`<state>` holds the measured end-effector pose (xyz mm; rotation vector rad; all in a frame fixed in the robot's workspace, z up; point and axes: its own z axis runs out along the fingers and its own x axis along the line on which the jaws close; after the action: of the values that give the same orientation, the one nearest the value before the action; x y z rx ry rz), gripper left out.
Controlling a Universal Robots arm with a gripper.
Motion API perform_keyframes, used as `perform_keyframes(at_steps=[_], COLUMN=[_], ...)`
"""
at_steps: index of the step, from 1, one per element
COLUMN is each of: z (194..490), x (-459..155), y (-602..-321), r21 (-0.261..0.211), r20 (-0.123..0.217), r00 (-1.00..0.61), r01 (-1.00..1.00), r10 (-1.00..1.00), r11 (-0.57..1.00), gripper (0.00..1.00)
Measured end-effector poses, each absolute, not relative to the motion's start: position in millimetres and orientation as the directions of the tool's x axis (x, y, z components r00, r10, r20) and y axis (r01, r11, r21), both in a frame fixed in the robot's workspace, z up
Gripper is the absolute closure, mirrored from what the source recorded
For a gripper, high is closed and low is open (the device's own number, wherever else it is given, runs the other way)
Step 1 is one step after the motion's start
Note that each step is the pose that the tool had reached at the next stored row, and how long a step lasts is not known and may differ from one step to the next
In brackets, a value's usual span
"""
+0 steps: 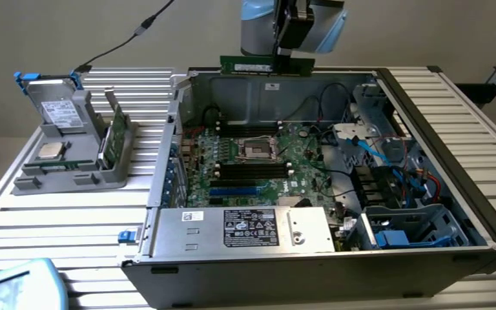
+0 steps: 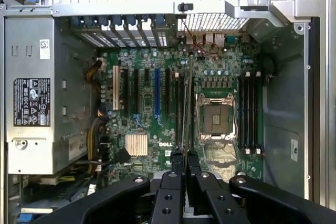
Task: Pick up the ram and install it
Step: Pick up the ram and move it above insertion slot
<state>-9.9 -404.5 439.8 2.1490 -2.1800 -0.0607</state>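
I'm holding the ram (image 1: 243, 65) pinched in the gripper (image 1: 288, 62) above the motherboard (image 1: 299, 174); any tilt risks crooked, jammed seating.

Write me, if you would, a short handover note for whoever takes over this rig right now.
Gripper: shut on the ram, which it holds level, long edge down.
Position: the ram hangs in the air above the open computer case, clear of the motherboard. In the wrist view it is edge-on over the board, beside the processor socket.
Done: the ram is picked up.
Left: it is not yet seated; the black memory slots on either side of the socket wait below.
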Motion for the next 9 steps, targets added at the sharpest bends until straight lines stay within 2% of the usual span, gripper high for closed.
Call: perform_keyframes(at_steps=[9], z=[423.5], x=[-9.9], y=[-404.5], r21=[0.085], r20=[0.025], r00=[-0.014], r01=[-0.996], r10=[-1.000], r11=[0.016], gripper=[0.86])
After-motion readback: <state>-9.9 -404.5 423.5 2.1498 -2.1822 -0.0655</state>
